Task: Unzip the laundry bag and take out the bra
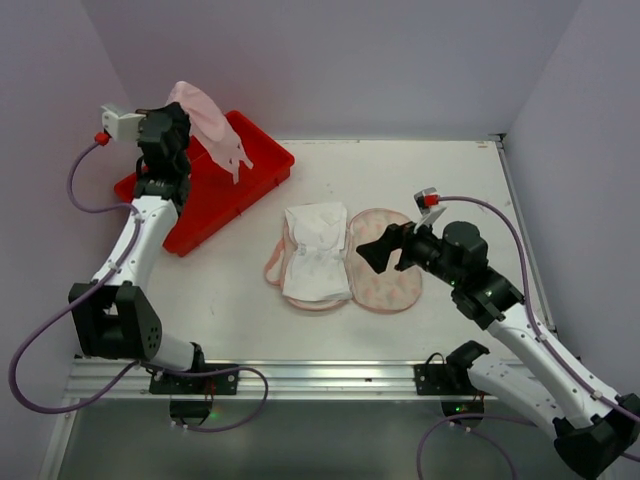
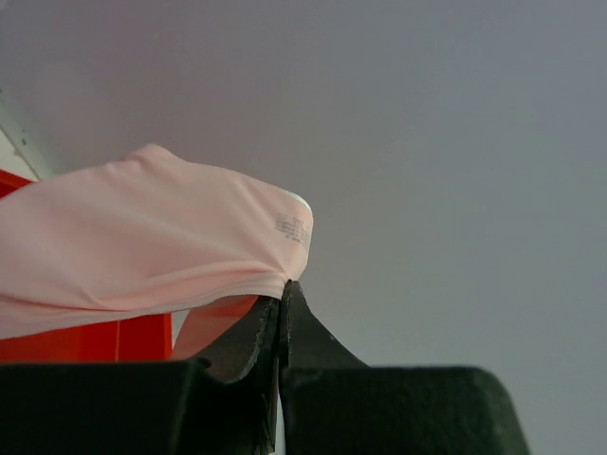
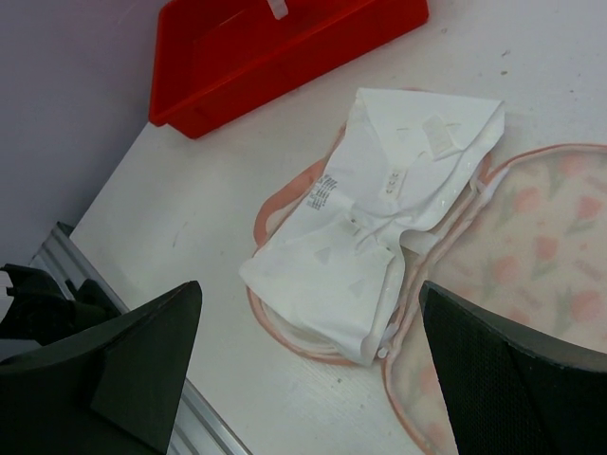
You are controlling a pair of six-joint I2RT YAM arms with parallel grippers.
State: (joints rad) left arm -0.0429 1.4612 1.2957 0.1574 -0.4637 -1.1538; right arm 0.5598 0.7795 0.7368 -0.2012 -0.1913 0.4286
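The laundry bag point(image 1: 385, 275) lies unzipped in the middle of the table point(image 1: 450, 180), spread flat into two halves side by side. Its right half shows a cream lining with a faint pink flower print and pink trim along the edge. The bra point(image 1: 315, 255), white and folded, rests on the left half and covers most of it, so that only the pink rim shows around it. In the right wrist view, small labels show on the bra's point(image 3: 379, 218) upper surface. One edge meets the zip line where the two halves of the bag point(image 3: 550, 237) join.

The right fingers point(image 1: 375, 250) stand wide apart and hold nothing. They hover above the bag near the seam between its halves, pointing toward the bra.

The left fingers point(image 2: 275, 318) are pressed together on the edge of a pale pink garment point(image 2: 142, 237), held up in the air. From the top view, this garment point(image 1: 215, 125) hangs over the red tray point(image 1: 270, 150), which sits at the far left of the table, well apart from the bag.
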